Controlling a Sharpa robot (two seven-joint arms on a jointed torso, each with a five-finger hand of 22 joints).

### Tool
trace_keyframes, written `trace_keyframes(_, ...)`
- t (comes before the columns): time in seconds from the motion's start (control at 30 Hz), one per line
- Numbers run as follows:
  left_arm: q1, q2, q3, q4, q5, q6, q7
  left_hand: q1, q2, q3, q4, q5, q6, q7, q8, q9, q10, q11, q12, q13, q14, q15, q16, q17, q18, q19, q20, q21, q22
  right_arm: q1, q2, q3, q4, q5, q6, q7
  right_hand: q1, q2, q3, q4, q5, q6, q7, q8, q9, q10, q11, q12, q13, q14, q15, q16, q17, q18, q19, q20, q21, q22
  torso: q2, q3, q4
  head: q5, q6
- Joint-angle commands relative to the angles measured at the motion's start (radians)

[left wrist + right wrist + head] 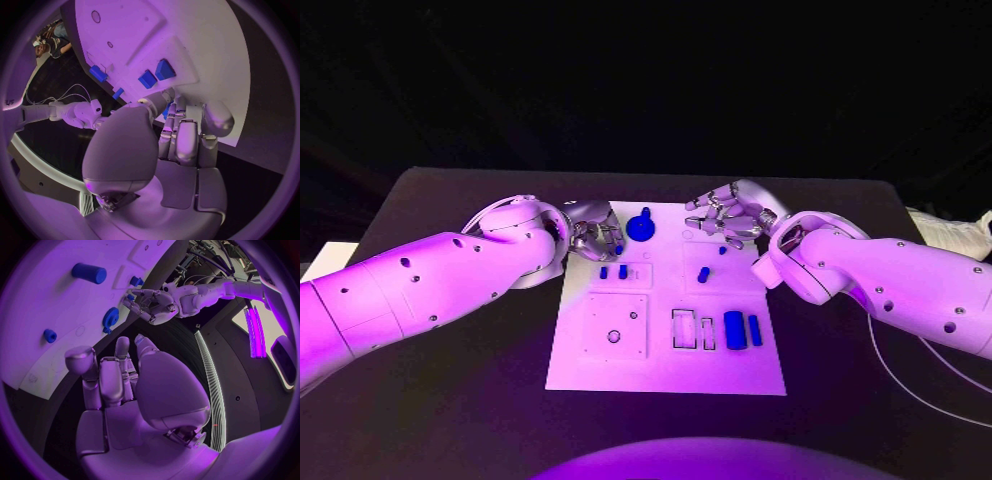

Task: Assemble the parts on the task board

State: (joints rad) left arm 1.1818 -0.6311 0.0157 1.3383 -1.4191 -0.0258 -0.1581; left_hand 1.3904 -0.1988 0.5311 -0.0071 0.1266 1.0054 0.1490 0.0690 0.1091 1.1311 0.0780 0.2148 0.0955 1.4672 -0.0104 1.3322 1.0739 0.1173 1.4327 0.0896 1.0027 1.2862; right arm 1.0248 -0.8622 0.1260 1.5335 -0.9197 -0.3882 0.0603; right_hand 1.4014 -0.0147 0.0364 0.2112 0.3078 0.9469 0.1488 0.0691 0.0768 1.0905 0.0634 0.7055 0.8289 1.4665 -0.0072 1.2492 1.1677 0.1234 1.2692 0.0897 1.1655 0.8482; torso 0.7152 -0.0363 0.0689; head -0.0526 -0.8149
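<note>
Both robot hands hover over task board (668, 370) (black table (459, 400)).

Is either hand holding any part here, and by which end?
Neither: the left hand and right hand hover with fingers apart over the white task board.

Left hand (596, 236) curled; right hand (730, 219) spread.

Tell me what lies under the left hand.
The left hand hangs over the task board's far left corner. Blue parts lie just beside it. What sits beneath the fingers is covered.
</note>
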Motion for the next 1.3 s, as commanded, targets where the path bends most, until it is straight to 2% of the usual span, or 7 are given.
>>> trace_keyframes(0.03,-0.002,-0.001,0.000,0.005,0.006,-0.009,0.012,0.000,0.008,-0.002,-0.005,-0.002,0.009,-0.006,0.005,-0.002,-0.012,-0.001,-0.006,-0.003,0.001,0.003,0.000,0.000,-0.009,-0.004,0.001,0.000,0.004,-0.001,0.001,0.000,0.000,-0.007,0.019,-0.002,-0.006,-0.001,0.008,-0.001,-0.005,0.000,0.007,0.001,-0.001,-0.002,0.001,-0.005,-0.003,0.002,-0.008,-0.004,0.002,0.009,-0.003,-0.002,-0.005,0.000,0.000,-0.0008,0.0006,-0.001,-0.001)
trace_keyframes(0.37,-0.004,-0.009,0.000,0.009,0.007,-0.041,0.022,0.002,0.008,0.001,-0.010,-0.003,0.018,-0.008,0.008,-0.008,-0.059,0.009,-0.018,-0.011,0.003,0.009,0.005,0.001,-0.011,-0.002,0.005,0.005,0.009,-0.001,0.002,0.000,-0.003,-0.007,0.021,-0.004,-0.006,-0.001,0.008,-0.001,-0.005,0.000,0.007,0.001,-0.001,-0.002,0.001,-0.005,-0.003,0.002,-0.008,-0.004,0.002,0.009,-0.003,-0.002,-0.005,0.000,0.000,-0.0004,-0.0002,0.001,0.004)
trace_keyframes(0.83,-0.005,-0.024,0.001,0.021,0.016,-0.064,0.027,0.017,0.017,0.020,-0.022,0.000,0.025,-0.012,0.009,-0.013,-0.079,0.013,-0.014,-0.014,0.007,0.012,0.010,0.004,-0.011,-0.001,0.007,0.003,0.010,-0.001,0.003,0.000,-0.009,-0.007,0.023,-0.005,-0.005,-0.001,0.009,-0.001,-0.005,0.001,0.006,0.001,-0.001,-0.001,0.000,-0.007,-0.006,0.003,-0.008,-0.005,0.002,0.009,-0.002,-0.002,-0.005,0.000,0.000,0.0000,0.0001,0.000,0.002)
trace_keyframes(1.03,-0.004,-0.043,0.001,0.024,0.023,-0.076,0.024,0.022,0.016,0.033,-0.030,0.000,0.024,-0.006,0.007,-0.017,-0.089,0.016,-0.012,-0.016,0.007,0.013,0.011,0.001,-0.010,-0.001,0.008,0.002,0.010,-0.001,0.000,0.000,-0.018,-0.016,0.029,-0.013,-0.001,-0.003,0.016,-0.005,-0.008,0.002,0.006,0.002,0.000,-0.003,0.000,-0.015,-0.017,0.003,-0.009,-0.011,-0.002,0.010,-0.002,-0.003,-0.009,-0.005,-0.001,0.0002,0.0000,0.000,0.002)
trace_keyframes(1.13,-0.004,-0.063,0.005,0.029,0.089,-0.085,0.023,0.030,0.019,0.053,-0.038,0.001,0.020,0.002,0.003,-0.022,-0.091,0.018,-0.006,-0.017,0.007,0.014,0.012,0.001,-0.010,-0.002,0.009,-0.001,0.011,-0.001,-0.004,0.000,-0.022,-0.058,0.029,-0.018,0.019,-0.007,0.040,-0.021,-0.036,0.016,0.004,0.009,0.003,-0.020,-0.002,-0.060,-0.062,0.027,-0.012,0.033,0.051,0.000,0.029,-0.006,0.024,0.048,-0.002,0.0009,-0.0011,0.000,0.003)
trace_keyframes(1.23,-0.004,-0.086,0.010,0.034,0.205,-0.097,0.028,0.035,0.025,0.075,-0.044,0.002,0.016,0.009,0.002,-0.026,-0.093,0.022,-0.001,-0.019,0.006,0.016,0.013,-0.001,-0.009,-0.004,0.010,-0.005,0.010,-0.001,-0.016,0.000,-0.016,-0.096,0.035,-0.022,0.047,-0.011,0.074,-0.035,-0.048,0.036,0.006,0.017,0.006,-0.076,0.001,-0.156,-0.139,0.024,-0.011,0.012,0.027,0.000,0.032,-0.006,0.026,0.049,-0.004,0.0014,-0.0002,0.000,0.010)
trace_keyframes(1.3,-0.004,-0.104,0.012,0.040,0.295,-0.114,0.039,0.040,0.027,0.090,-0.050,0.002,0.019,0.012,0.003,-0.027,-0.094,0.024,0.002,-0.020,0.004,0.017,0.010,-0.007,-0.007,-0.009,0.011,-0.017,0.005,0.001,-0.029,0.000,-0.007,-0.127,0.044,-0.030,0.070,-0.018,0.106,-0.050,-0.059,0.047,0.009,0.020,0.007,-0.080,0.006,-0.229,-0.207,0.026,-0.007,0.008,0.022,-0.001,0.037,-0.006,0.031,0.057,-0.005,0.0012,0.0006,-0.002,0.011)
